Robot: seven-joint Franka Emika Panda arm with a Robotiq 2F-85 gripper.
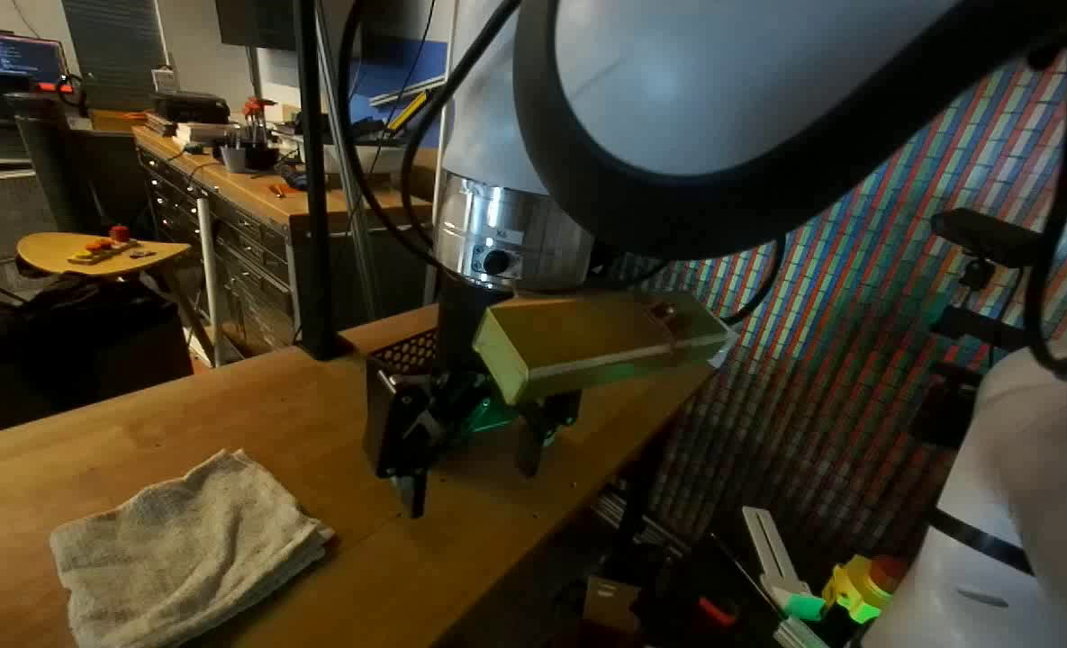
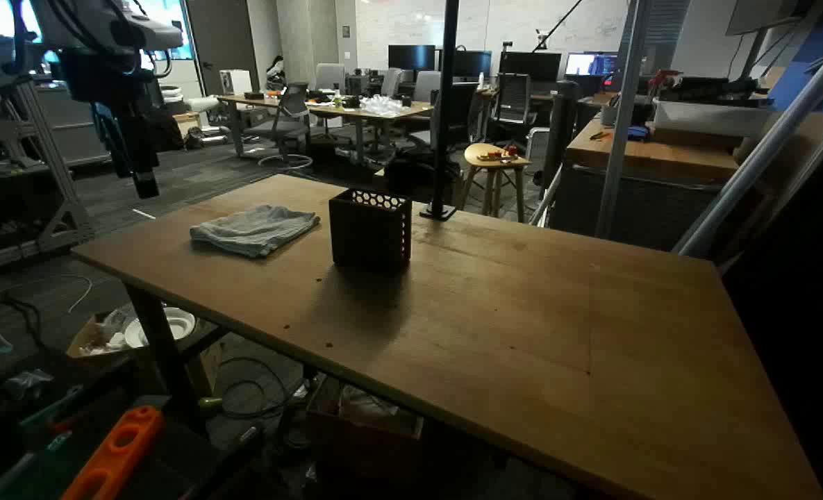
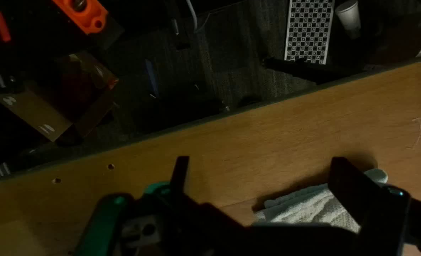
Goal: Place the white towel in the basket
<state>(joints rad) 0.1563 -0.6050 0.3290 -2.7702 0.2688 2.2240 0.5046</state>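
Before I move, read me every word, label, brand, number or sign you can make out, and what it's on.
Nothing reads with certainty.
Label on the silver wrist collar: perhaps "X6", too small to be sure.
Lit monitor: lines of text, too small.
Whiteboard: faint writing, unreadable.
Cardboard box: white marks, too blurred.
Checkered board: small patterned squares, no legible words.

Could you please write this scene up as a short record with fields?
Item to move: white towel, wrinkled, lying on the wooden table
Destination: black basket, upright on the same table, beside the towel but apart from it
Grasping part: end effector, open, holding nothing
Basket floor: hidden from view
Task status: towel not yet in the basket
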